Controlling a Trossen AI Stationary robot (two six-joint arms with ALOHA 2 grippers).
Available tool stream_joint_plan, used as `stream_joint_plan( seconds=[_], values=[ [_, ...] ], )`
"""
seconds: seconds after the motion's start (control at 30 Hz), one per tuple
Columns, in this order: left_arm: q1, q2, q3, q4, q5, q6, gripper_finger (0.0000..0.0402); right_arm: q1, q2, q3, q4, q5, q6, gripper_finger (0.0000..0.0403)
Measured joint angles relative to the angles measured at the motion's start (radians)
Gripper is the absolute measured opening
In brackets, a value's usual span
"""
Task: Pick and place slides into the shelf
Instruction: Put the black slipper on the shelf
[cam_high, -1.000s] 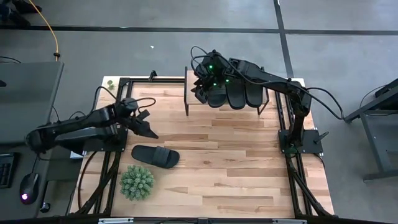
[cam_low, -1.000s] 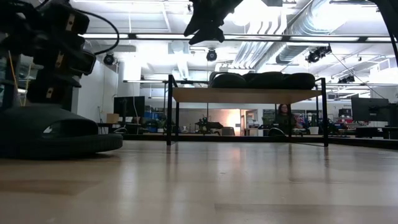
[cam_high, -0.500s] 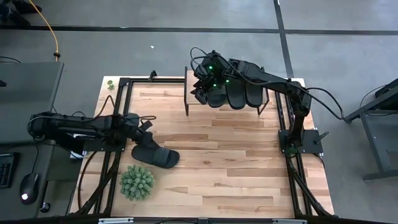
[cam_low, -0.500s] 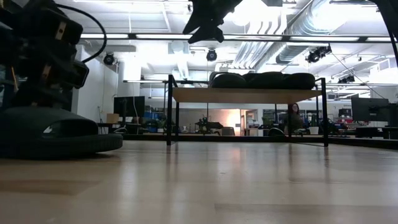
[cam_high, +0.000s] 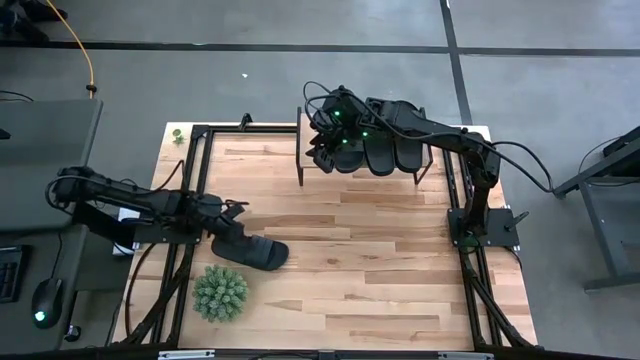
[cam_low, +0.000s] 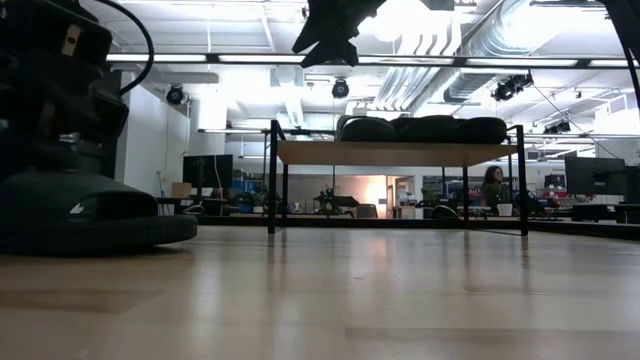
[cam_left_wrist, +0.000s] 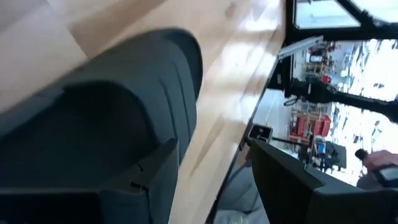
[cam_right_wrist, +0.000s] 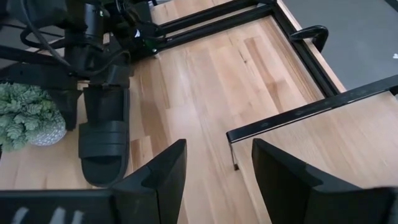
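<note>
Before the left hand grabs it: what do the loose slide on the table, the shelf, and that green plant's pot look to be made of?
Loose slide: matte black, molded in one piece, likely foam or rubber; its ribbed strap shows in the right wrist view.
Shelf: light wood plank top with visible grain, on thin black legs that look like metal.
Plant pot: pale speckled grey, possibly ceramic or concrete; hard to tell.

A spiky green potted plant (cam_high: 220, 292) sits near the wooden surface's (cam_high: 370, 250) front-left corner — a person (cam_low: 492, 186) shows far behind.
</note>
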Motion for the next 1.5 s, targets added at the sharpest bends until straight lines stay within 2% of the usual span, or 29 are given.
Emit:
stream_joint_plan(
  seconds=[0.2,0.43,0.67,1.1,1.37,1.5],
  values=[
    [-0.049,0.0,0.0,-0.023,0.006,-0.007,0.0186,0.0,0.0,0.0,0.0,0.001,0.0,0.0174],
    [-0.047,0.0,0.0,-0.114,0.019,-0.005,0.0186,0.0,0.0,0.0,0.0,0.001,0.0,0.0174],
    [-0.047,0.0,0.0,-0.112,0.027,0.012,0.0186,0.0,0.0,0.0,0.0,0.006,0.0,0.0174],
    [-0.047,0.0,0.0,-0.057,-0.123,-0.033,0.0186,0.0,0.0,0.0,0.0,0.014,0.011,0.0174],
    [-0.047,0.067,0.0,-0.048,-0.114,-0.041,0.0186,0.0,0.0,0.0,0.001,0.015,0.017,0.0174],
    [-0.047,0.125,0.0,0.047,-0.11,-0.04,0.0186,0.0,0.0,0.0,0.001,0.015,0.019,0.0174]
  ],
)
